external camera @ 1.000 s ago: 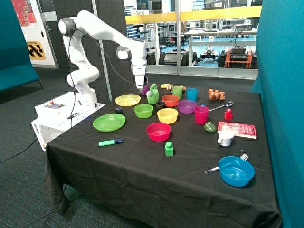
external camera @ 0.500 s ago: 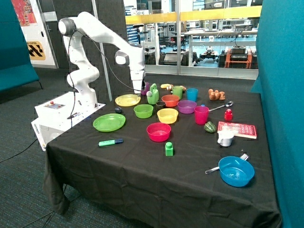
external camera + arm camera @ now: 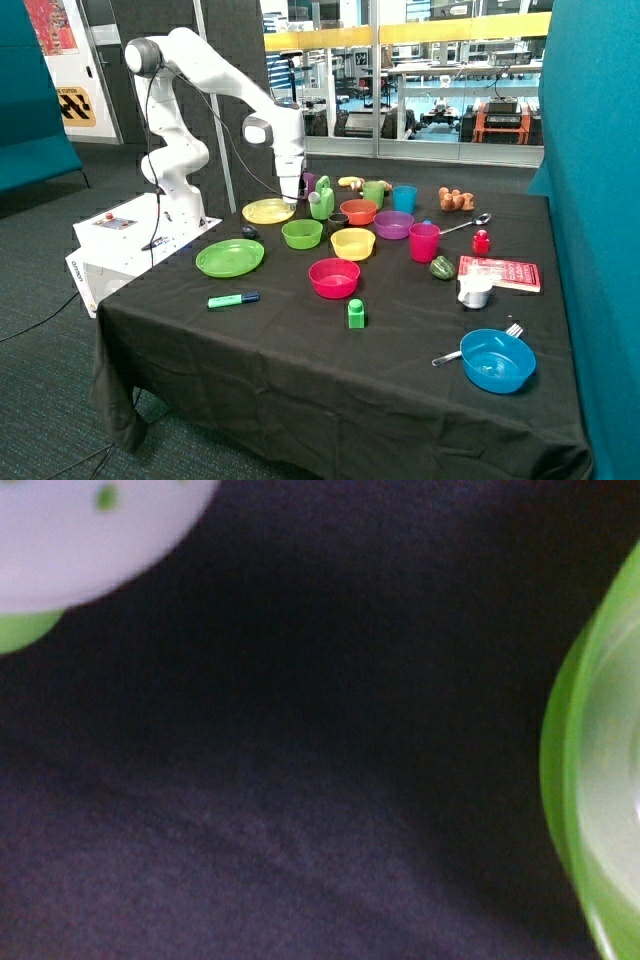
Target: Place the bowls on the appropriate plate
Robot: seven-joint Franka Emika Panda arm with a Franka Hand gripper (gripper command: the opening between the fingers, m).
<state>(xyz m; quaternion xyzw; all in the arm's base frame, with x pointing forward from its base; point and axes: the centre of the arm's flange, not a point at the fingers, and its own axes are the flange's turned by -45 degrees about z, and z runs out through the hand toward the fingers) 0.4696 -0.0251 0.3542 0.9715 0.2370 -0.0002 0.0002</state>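
— Black cloth is seen covering the bench (image 3: 300, 350), and the gripper (image 3: 290, 192) is held low over it; whether the jaws are open or closed cannot be told, since they are hidden in the outside view and absent from the wrist view.

— Where are the bowls found?

— The green bowl (image 3: 302, 233) is set on the cloth just in front of the jaws, and the yellow bowl (image 3: 352, 243) lies just beyond it, further from the jaws. Neither is on a plate yet. The yellow plate (image 3: 269, 211) lies right beside the jaws, and the green plate (image 3: 230, 258) sits nearer the bench's front edge.

— What could be upset from here?

— The green watering can stands close beside the jaws and could be knocked over by a careless sweep toward the bowls. A light bowl might also be pushed into the red bowl (image 3: 334, 277) or slid rather than lifted, if only its rim were pinched.

— And the room?

— Dark carpet is laid around the bench, teal panels are placed at the sides, and a glass wall is seen behind.
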